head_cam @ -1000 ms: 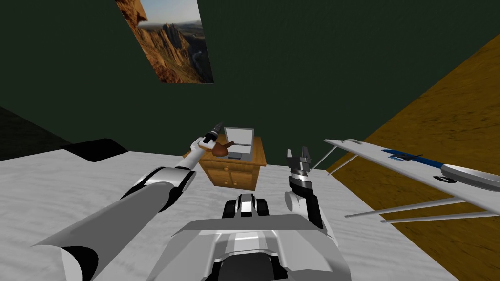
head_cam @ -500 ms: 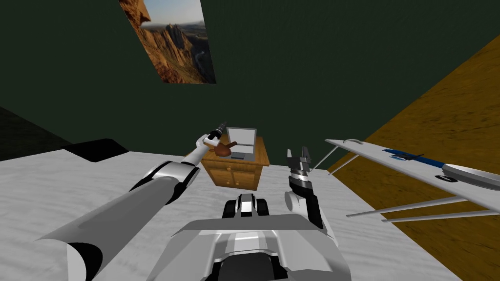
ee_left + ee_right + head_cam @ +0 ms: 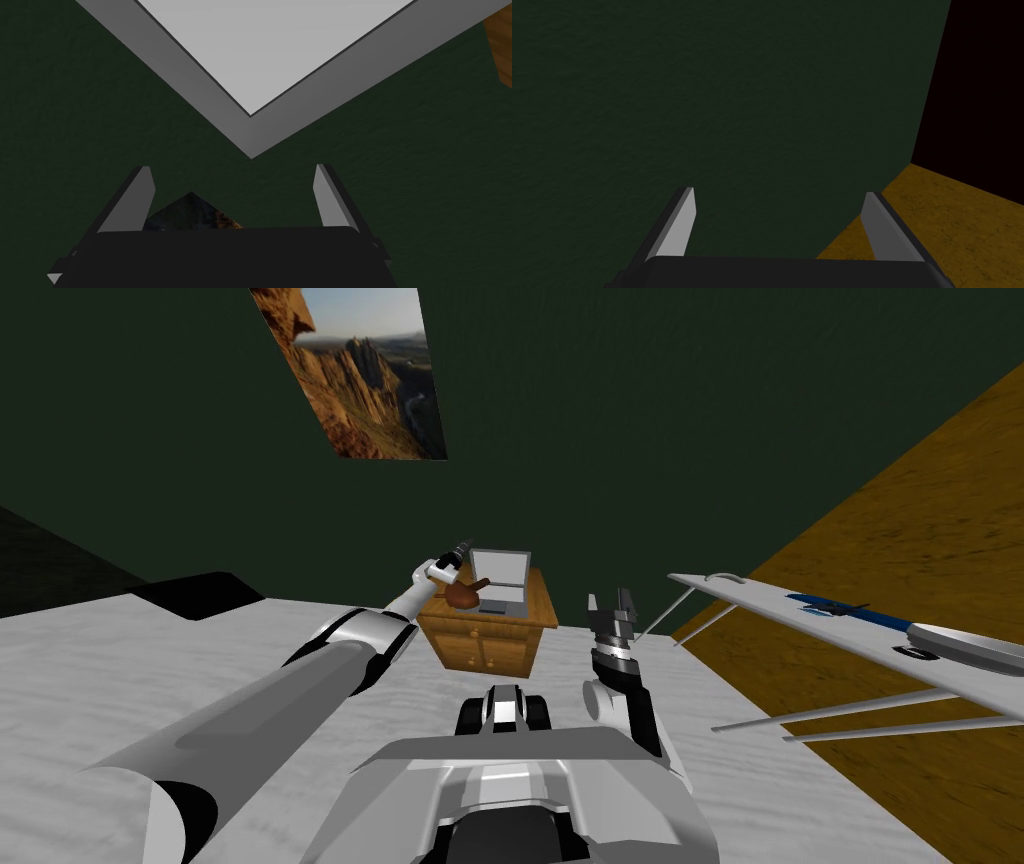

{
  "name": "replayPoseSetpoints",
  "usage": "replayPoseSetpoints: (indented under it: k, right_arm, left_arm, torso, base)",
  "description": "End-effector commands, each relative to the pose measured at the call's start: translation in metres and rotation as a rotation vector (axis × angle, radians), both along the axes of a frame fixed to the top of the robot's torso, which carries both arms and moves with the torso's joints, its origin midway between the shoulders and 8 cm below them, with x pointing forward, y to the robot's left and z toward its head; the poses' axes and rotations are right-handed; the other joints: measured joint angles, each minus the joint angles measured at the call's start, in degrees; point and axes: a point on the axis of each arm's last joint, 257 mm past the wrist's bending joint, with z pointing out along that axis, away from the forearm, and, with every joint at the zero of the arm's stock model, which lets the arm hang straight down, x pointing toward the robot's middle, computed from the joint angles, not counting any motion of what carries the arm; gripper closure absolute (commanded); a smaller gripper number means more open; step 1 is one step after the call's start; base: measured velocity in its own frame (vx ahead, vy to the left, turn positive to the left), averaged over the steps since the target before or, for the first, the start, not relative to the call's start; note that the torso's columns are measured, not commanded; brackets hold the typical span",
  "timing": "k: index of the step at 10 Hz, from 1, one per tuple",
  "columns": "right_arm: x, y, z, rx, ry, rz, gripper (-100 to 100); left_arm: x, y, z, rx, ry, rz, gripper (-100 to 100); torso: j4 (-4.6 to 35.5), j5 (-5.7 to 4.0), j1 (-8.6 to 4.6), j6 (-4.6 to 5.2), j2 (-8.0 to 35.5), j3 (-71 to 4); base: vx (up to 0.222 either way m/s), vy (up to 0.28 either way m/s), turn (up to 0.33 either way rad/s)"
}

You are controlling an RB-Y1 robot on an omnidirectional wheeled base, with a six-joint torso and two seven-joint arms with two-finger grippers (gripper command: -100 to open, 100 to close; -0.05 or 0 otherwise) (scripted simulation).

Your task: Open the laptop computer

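Laptop, open, one top corner just ahead of the spread left pincer

Wall: dark green, plain, running behind everything.
Picture: rocky cliffs under a pale sky, hung on the wall.
Pale floor: grey-white, faintly streaked, in the near part.
Ochre wall: brown-yellow, to the right, meeting the green wall.
Nightstand: wooden, small knobs on its front, against the wall.
Board: white, long, on thin grey legs beside the ochre wall.
Black area: at the wall's foot, left.
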Motion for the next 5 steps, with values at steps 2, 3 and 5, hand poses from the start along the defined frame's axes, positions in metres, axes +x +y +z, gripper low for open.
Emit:
replayPoseSetpoints:
  k: [2, 3, 5]
  right_arm:
    - [0.000, 0.000, 0.000, 0.000, 0.000, 0.000, 0]
    - [0.000, 0.000, 0.000, 0.000, 0.000, 0.000, 0]
    - [0.000, 0.000, 0.000, 0.000, 0.000, 0.000, 0]
  left_arm:
    - [0.006, -0.025, -0.008, 0.019, 0.067, -0.006, -100]
    - [0.008, -0.031, -0.010, 0.025, 0.083, -0.009, -100]
    - [0.010, -0.042, -0.013, 0.036, 0.111, -0.013, -100]
  torso:
    - [-0.02, 0.02, 0.06, -0.01, -0.03, -0.02]
    - [-0.01, 0.01, 0.02, 0.00, -0.01, -0.01]
    - [0.00, 0.02, 0.04, -0.01, 0.01, 0.01]
  base:
    - [0.002, 0.058, -0.003]
    - [-0.003, 0.059, -0.002]
    - [-0.001, 0.050, -0.003]
